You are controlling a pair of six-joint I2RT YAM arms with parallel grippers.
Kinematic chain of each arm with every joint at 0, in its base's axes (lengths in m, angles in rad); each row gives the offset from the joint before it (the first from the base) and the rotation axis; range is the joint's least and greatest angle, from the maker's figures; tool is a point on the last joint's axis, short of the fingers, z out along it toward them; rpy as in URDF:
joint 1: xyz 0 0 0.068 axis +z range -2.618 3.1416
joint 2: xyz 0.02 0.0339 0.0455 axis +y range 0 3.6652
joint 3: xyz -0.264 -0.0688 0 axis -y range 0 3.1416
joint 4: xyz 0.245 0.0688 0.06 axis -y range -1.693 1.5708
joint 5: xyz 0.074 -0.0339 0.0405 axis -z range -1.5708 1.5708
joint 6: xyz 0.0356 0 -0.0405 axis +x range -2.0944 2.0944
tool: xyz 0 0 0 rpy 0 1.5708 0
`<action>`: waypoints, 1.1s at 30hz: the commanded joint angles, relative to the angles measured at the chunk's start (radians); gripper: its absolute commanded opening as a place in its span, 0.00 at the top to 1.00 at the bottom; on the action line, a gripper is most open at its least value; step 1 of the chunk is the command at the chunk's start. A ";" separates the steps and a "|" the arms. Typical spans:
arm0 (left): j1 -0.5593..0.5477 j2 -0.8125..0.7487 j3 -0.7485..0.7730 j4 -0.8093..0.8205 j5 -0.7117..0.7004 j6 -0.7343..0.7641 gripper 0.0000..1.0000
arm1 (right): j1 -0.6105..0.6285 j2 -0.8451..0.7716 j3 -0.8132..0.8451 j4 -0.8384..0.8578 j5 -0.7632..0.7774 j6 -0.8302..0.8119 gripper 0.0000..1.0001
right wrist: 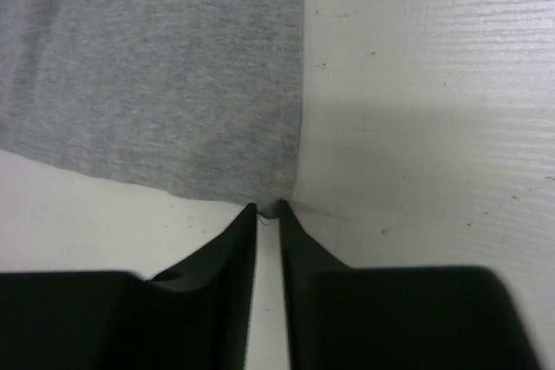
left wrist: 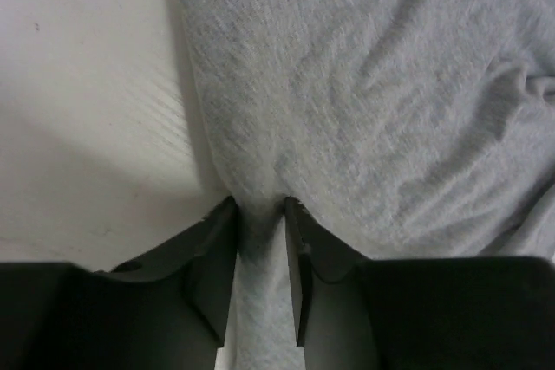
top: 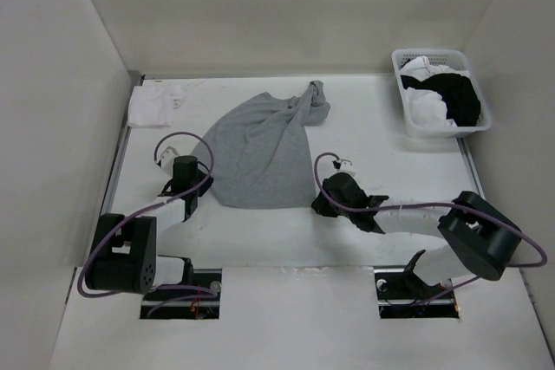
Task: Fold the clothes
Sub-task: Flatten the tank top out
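The overhead camera is taking in the whole table (top: 364, 145). The gray T-shirt (top: 260, 149) is lying near its middle, the lower part spread flat and the top bunched and twisted toward the far edge. A small white folded cloth (top: 154, 103) is sitting at the far left corner. A white basket (top: 438, 133) of black and white garments (top: 447, 93) is standing at the far right, well apart from the shirt.

The wrist cameras are showing only parts of the shirt and table, but they are giving the grips, which the overhead view is too small to settle. In the left wrist view the left gripper (left wrist: 260, 214) is clamping down on the shirt's edge. A ridge of gray fabric is filling the gap between its dark fingers (left wrist: 217, 249) and puckering upward from them. In the right wrist view the right gripper (right wrist: 269, 207) is standing with only a thin slit between its jaws. Its tips are meeting on the shirt's near right corner and pinching it, with bare table on the right side.

Both arms are reaching forward and low over the table. The left arm is stretching up the left side to the shirt's near left edge. The right arm is bending at the elbow and angling in leftward to the near right corner, wrist down at the surface.
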 commanded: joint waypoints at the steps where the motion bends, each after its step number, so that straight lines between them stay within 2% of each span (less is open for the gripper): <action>1: -0.001 -0.025 0.047 0.030 0.019 -0.011 0.91 | -0.008 0.020 0.037 0.081 -0.012 -0.002 0.87; 3: -0.032 -0.117 0.070 -0.091 -0.009 -0.002 0.96 | -0.010 0.035 0.038 0.096 -0.008 -0.005 0.92; 8: -0.135 -0.366 0.255 -0.667 -0.142 0.061 0.97 | -0.027 0.020 0.011 0.130 -0.007 -0.011 0.95; 12: -0.218 -0.401 0.484 -1.031 -0.251 0.111 0.97 | -0.042 -0.037 -0.034 0.151 -0.004 -0.008 0.95; 14: -0.242 -0.339 0.557 -1.102 -0.280 0.155 0.92 | -0.047 -0.052 -0.042 0.151 -0.008 -0.009 0.95; 15: -0.247 -0.307 0.570 -1.110 -0.291 0.169 0.90 | -0.051 -0.052 -0.042 0.151 -0.011 -0.011 0.95; 17: -0.253 -0.225 0.567 -1.072 -0.281 0.189 0.72 | -0.056 -0.054 -0.040 0.151 -0.019 -0.011 0.95; 19: -0.264 -0.158 0.549 -1.000 -0.248 0.190 0.62 | -0.058 -0.054 -0.040 0.161 -0.025 -0.011 0.96; 22: -0.256 -0.130 0.518 -0.908 -0.247 0.176 0.61 | -0.064 -0.067 -0.049 0.161 -0.027 -0.011 0.96; 25: -0.226 -0.174 0.474 -0.848 -0.265 0.185 0.61 | -0.085 -0.101 -0.068 0.156 -0.027 -0.015 0.96; 27: -0.204 -0.190 0.428 -0.843 -0.254 0.186 0.61 | -0.105 -0.126 -0.078 0.153 -0.027 -0.018 0.96; 29: -0.193 -0.200 0.368 -0.848 -0.250 0.177 0.67 | -0.122 -0.146 -0.086 0.148 -0.027 -0.026 0.96; 33: -0.187 -0.242 0.241 -0.830 -0.242 0.104 0.67 | -0.117 -0.158 -0.080 0.145 -0.028 -0.032 0.96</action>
